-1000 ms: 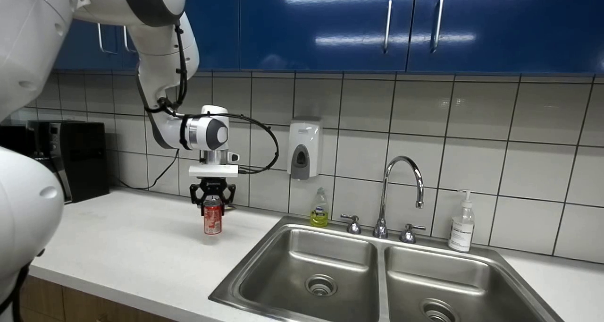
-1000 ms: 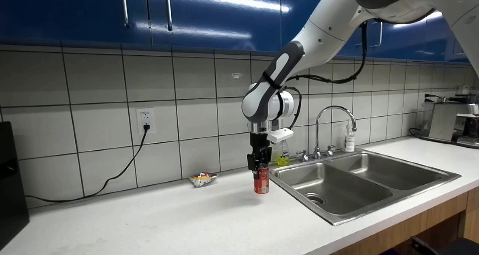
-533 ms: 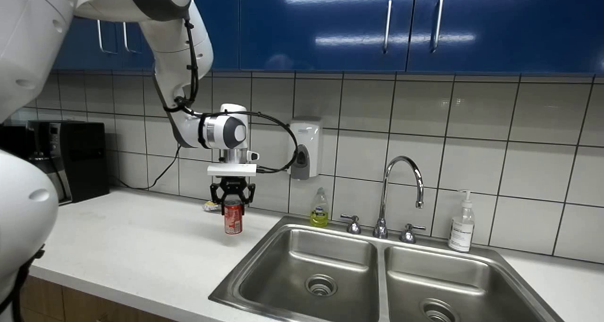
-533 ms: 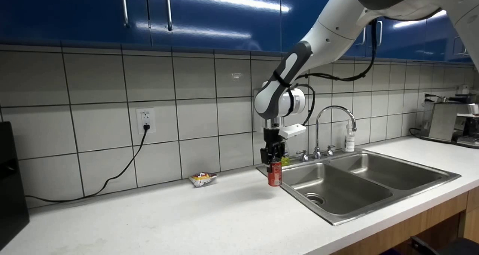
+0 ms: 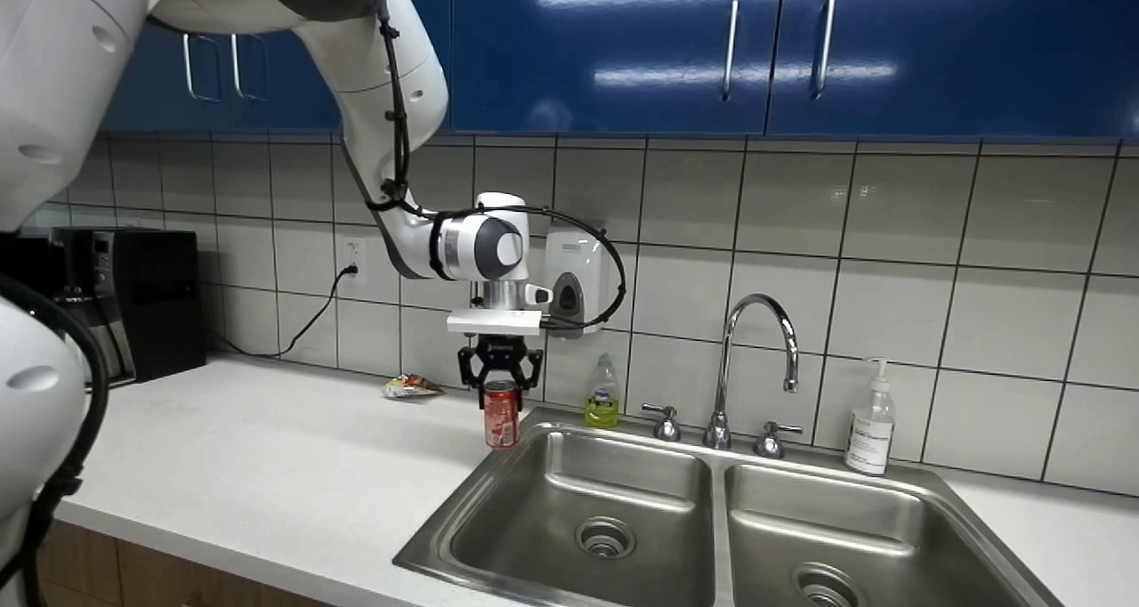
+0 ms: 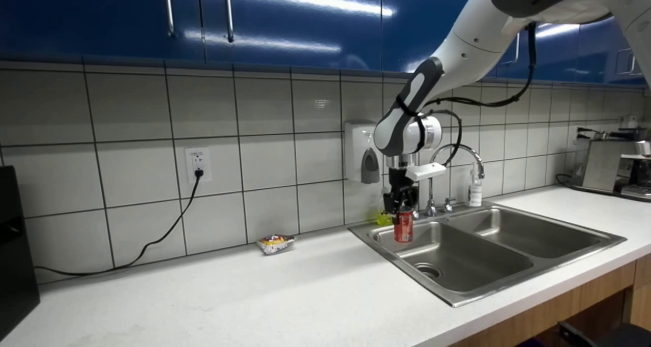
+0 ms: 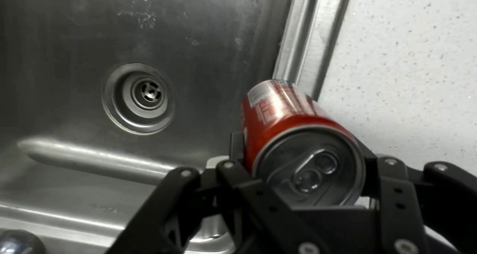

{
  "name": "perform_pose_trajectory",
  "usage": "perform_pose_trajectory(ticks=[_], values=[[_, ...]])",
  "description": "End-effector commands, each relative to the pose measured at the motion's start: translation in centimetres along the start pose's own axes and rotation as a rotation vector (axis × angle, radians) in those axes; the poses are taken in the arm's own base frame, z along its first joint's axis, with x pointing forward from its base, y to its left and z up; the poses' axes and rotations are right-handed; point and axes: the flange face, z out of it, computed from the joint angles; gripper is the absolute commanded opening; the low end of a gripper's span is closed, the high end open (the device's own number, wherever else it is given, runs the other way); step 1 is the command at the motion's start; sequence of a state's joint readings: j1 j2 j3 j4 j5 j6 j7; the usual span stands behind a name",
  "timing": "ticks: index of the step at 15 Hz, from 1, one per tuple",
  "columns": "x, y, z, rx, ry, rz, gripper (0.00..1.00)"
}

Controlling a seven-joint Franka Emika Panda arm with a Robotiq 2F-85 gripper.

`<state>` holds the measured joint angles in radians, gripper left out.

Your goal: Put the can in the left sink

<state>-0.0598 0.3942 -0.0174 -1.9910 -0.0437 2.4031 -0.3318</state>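
Observation:
The red can (image 5: 501, 427) hangs upright in my gripper (image 5: 501, 400), above the left edge of the sink near its back corner. My gripper (image 6: 400, 215) is shut round the upper part of the can (image 6: 404, 230) in both exterior views. In the wrist view the fingers (image 7: 300, 149) press on both sides of the can (image 7: 272, 105), whose silvery top faces the camera. The left sink (image 5: 525, 536) is the steel basin just right of the can. It also shows in the wrist view (image 7: 208, 53), with its round drain away from the can.
A yellow-green soap bottle (image 5: 602, 402) stands on the sink's back ledge close to the gripper. The tall faucet (image 5: 725, 358) and its handles stand behind the basins. The right basin (image 5: 890, 509) adjoins. A snack packet (image 6: 275, 243) lies by the wall. A wall dispenser (image 5: 569, 273) hangs behind.
The arm has carried the can sideways over the counter to the left sink's edge. The grip on the can has stayed the same.

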Motion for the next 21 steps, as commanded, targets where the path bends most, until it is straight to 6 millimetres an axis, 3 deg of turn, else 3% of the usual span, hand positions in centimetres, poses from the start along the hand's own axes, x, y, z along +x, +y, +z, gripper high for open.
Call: perform_pose_trajectory(ticks=[1,7,16,21], values=[[-2.0,3.4,-1.2,0.008,-0.010,0.113,0.38],[-3.8,7.6,0.3,0.017,-0.023,0.231,0.38],[-6.6,12.5,7.6,0.083,-0.085,0.371,0.38],[-7.7,14.5,10.4,0.123,-0.094,0.444,0.38]])
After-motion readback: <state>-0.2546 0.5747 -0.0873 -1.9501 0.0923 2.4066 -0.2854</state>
